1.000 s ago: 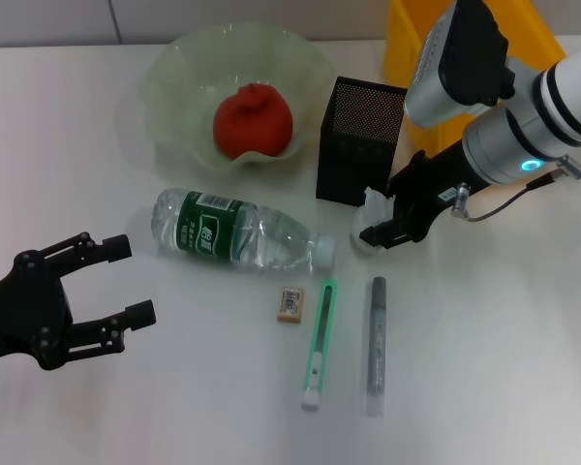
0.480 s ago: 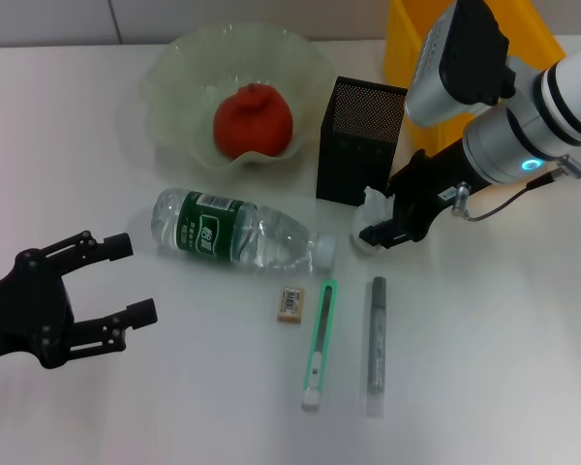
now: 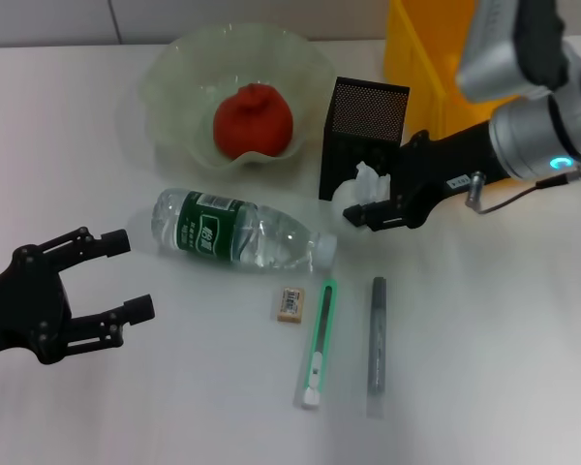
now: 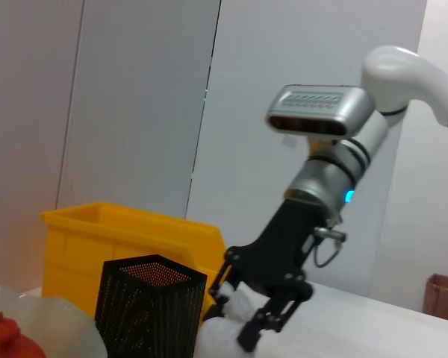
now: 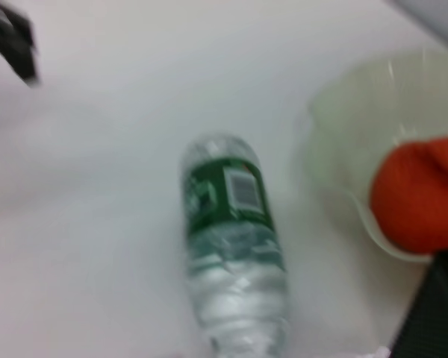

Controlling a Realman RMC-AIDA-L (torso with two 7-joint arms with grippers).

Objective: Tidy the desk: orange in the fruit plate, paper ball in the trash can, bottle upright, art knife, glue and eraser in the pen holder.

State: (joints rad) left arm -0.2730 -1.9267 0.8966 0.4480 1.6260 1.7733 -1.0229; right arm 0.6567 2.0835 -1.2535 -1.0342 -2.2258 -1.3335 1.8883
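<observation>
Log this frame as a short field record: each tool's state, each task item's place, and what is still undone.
right tool: shut on paper ball, lifted beside the pen holder
left tool: open, empty, near desk edge
orange: in fruit plate
bottle: lying on its side, cap toward the pen holder
eraser: on desk
art knife: on desk, beside eraser
glue: on desk, beside art knife
trash can: yellow, behind pen holder
undone: paper ball, bottle, three desk items
</observation>
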